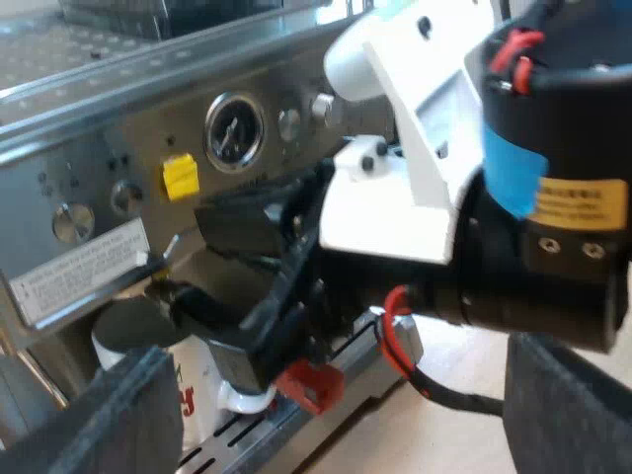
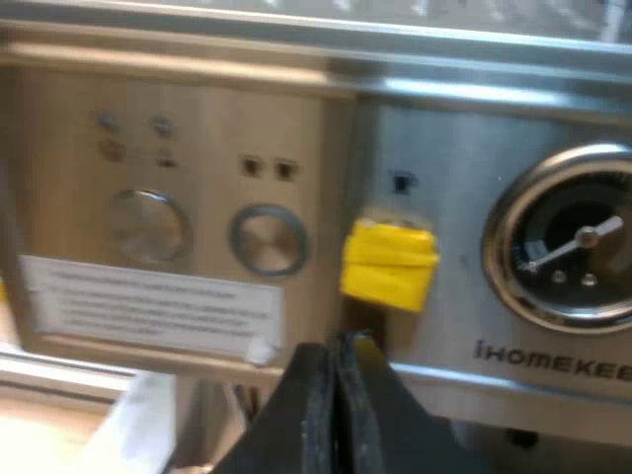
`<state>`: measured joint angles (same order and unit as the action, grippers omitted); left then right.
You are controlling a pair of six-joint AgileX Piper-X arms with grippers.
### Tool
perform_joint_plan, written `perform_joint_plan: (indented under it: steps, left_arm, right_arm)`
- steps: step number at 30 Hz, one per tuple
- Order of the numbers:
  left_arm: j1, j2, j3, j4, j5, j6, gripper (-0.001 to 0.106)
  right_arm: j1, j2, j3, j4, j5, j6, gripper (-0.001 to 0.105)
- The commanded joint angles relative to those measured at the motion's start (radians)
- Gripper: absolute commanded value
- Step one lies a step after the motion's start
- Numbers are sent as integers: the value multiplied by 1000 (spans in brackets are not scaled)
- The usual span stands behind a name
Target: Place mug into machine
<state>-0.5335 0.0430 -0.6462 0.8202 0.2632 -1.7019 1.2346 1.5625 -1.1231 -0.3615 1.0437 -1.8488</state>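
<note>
The espresso machine is the biggest thing here, its steel front carrying a pressure gauge, a yellow tag and a printed label. Across it reaches the right arm, white and black, with the right gripper at the panel just under the yellow tag. From its own wrist, the right gripper has its fingers pressed together with nothing seen between them, pointing at the front just below the tag.

The left gripper hangs back over the counter, spread wide and holding nothing.

The mug, white with red print, stands on the slotted drip tray at the machine's front, directly below the holder's dark handle, whose red end juts out beside it. By the look of it the mug sits where the task wants it, and neither gripper touches it.

It looks like glazed ceramic, so I'd expect it to be stiff, fairly heavy for its size, slick under rubber pads and liable to chip if knocked against the steel. A white rounded bit low on its side may be its handle, though I cannot tell. A pinch on the wall at the rim seems the surest hold, but the holder's handle crowds the space above, so any adjustment would best come in from the side, low and slow
</note>
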Motion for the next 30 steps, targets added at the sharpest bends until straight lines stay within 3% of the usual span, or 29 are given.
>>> perform_joint_plan:
  steps: [1, 11, 20, 23, 27, 30]
  left_arm:
    - [-3, -6, -25, -1, 4, -10, 69]
    - [-3, -6, -35, -2, -2, -5, 69]
    - [-3, -6, -35, -83, -80, -6, 69]
    - [-3, -6, -35, -119, -80, -8, 69]
    - [-3, -4, -35, -166, -80, -10, 69]
    - [-3, 25, -35, -206, -96, -103, 69]
  right_arm:
    - [17, -28, -9, 0, 31, -11, 0]
    - [50, -99, -9, 77, 54, -17, 0]
    - [62, -230, -9, 212, 46, -11, 61]
    - [62, -289, -9, 294, -36, -11, 68]
    - [62, -367, -9, 390, -108, -11, 69]
    - [60, -431, -9, 475, -136, -18, 69]
